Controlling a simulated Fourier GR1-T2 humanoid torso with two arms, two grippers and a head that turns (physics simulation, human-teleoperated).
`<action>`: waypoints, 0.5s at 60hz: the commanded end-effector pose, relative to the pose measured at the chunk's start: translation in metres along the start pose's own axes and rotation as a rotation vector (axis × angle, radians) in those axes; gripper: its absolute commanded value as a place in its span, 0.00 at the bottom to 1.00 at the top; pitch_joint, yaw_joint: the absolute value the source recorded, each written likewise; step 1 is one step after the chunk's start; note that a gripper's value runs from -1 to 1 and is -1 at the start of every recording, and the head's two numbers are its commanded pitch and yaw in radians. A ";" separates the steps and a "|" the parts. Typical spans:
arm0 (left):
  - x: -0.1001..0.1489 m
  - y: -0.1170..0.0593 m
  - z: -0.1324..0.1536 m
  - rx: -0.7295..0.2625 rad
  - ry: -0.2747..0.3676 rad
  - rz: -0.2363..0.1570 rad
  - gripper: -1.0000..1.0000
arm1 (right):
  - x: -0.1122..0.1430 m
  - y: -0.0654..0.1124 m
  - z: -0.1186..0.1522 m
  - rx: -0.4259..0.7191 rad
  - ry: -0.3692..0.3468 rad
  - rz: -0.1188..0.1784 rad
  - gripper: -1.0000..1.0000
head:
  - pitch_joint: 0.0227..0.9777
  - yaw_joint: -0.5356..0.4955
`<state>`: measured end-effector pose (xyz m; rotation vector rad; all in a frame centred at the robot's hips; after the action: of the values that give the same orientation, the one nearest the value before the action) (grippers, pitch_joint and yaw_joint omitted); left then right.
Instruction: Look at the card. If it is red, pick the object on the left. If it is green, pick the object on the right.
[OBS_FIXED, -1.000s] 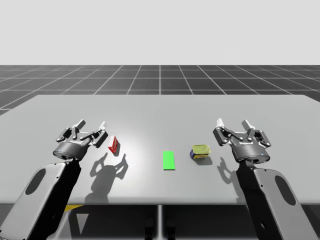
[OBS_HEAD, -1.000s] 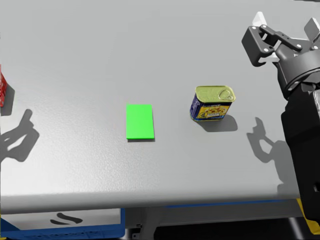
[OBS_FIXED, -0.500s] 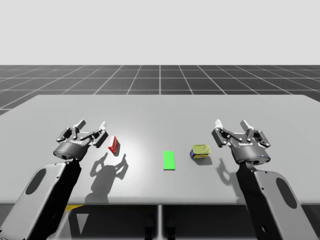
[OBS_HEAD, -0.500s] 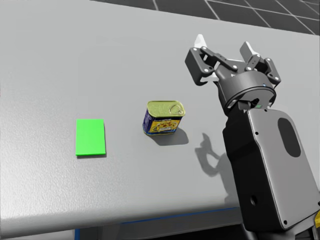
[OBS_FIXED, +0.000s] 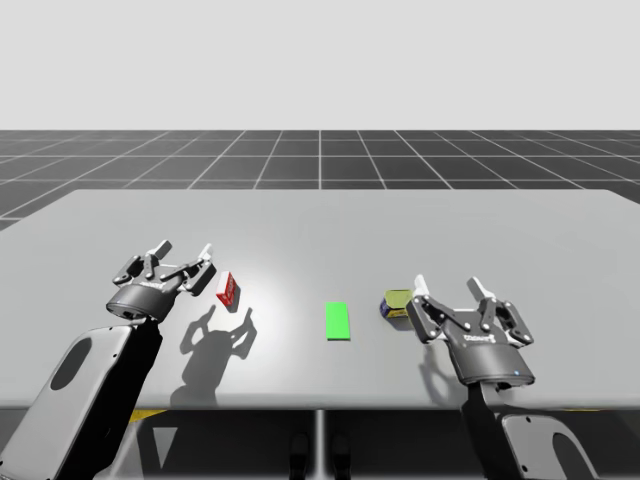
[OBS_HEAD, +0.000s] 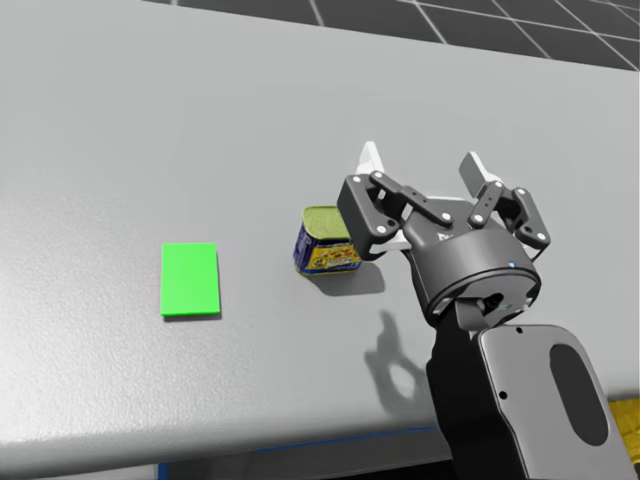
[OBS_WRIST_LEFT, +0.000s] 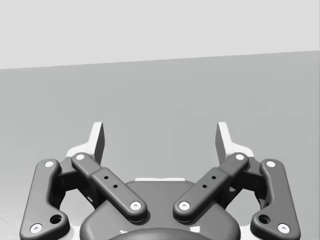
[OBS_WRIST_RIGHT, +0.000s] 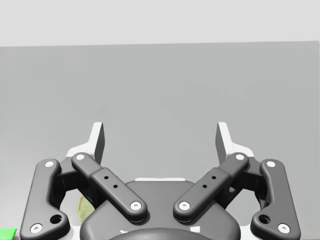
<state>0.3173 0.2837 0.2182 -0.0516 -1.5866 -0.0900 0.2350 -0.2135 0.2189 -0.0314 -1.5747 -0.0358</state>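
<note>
Green card (OBS_FIXED: 339, 321), flat on the grey table (OBS_FIXED: 320, 225). So: go for the thing on the right.

Over there, a small tin can (OBS_HEAD: 322, 245) with a gold top and blue sides, standing up, just right of the card. Right gripper (OBS_HEAD: 423, 165) very close to it, a bit to the can's right and nearer the table's front edge, partly hiding it in the head view. Spread wide, nothing held. Left gripper (OBS_FIXED: 184, 247) spread wide too, holding nothing, just beside a small red box (OBS_FIXED: 227, 289) well off on the left.

Probably hard and stiff, not easy to squash. Likely a bit heavy for so small a thing. Smooth, shiny sides, so maybe slippery. Best to grab across two flat sides, about halfway up, under the top rim, and squeeze firmly. Not on the round corners.

Blue label with yellow marks around the can's side. Too small to read any words. No writing on the card.
</note>
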 end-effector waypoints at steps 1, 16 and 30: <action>0.000 0.000 0.000 0.000 0.001 0.000 0.00 | -0.022 0.015 0.028 -0.004 0.016 0.013 0.00 | 0.88 0.23; 0.000 0.000 0.000 0.000 0.001 0.000 0.00 | -0.048 0.027 0.041 -0.009 0.061 0.032 0.00 | 0.87 0.24; 0.000 0.000 0.000 0.000 0.001 0.000 0.00 | -0.071 0.038 0.039 0.002 0.115 0.065 0.00 | 0.87 0.24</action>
<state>0.3172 0.2839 0.2182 -0.0513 -1.5858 -0.0901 0.1978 -0.1806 0.1622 -0.0700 -1.4823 -0.0021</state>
